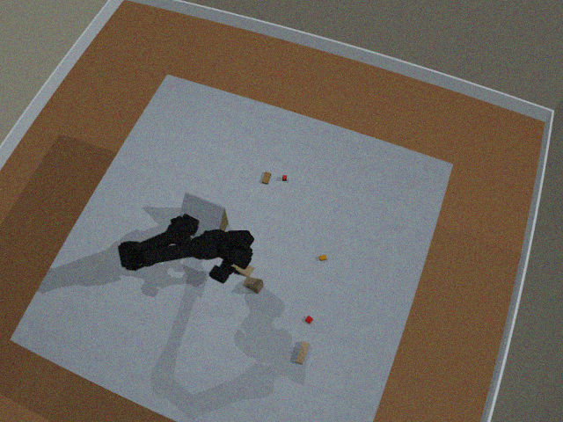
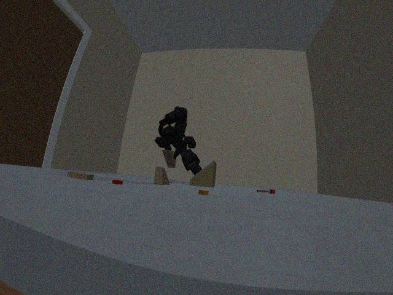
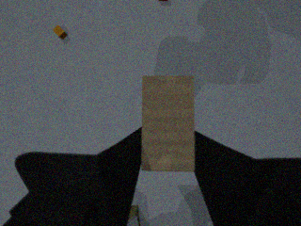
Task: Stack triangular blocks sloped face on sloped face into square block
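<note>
Gripper [image 2: 170, 156] clamped on wedge block [image 3: 167, 122], held off the table [image 1: 318, 149]. 2nd wedge [image 1: 253, 284] sits on table just beside, not touching

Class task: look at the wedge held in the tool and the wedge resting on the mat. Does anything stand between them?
Nothing visible does. The held wedge hangs in the tool above and beside the resting wedge, with open air between them.

No text, label, brand, number or sign can be read in any view; the blocks, the table and the arm carry no markings that show.
</note>
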Available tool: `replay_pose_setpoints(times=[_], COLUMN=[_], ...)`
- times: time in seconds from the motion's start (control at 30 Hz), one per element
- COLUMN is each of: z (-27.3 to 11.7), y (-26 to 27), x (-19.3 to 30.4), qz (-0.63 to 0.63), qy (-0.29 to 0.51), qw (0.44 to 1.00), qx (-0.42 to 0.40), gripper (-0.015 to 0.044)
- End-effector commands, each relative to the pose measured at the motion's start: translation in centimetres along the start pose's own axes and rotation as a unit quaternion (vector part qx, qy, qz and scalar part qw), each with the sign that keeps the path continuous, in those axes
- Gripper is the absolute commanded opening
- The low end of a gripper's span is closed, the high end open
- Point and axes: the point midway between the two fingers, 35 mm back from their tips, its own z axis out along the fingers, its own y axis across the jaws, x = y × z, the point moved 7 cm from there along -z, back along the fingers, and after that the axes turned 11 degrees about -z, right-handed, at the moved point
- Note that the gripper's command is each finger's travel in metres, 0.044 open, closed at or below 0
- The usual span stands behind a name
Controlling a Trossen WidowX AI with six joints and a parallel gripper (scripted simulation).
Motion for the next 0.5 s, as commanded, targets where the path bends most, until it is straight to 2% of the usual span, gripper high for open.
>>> replay_pose_setpoints(times=[0.0, 0.47], z=[1.6, 5.3], y=[-0.2, -0.2], x=[0.4, 0.4], qz=[-0.002, -0.001], qy=[-0.001, -0.002], qw=[1.000, 1.000], qx=[0.002, 0.005], gripper=[0.0000, 0.0000])
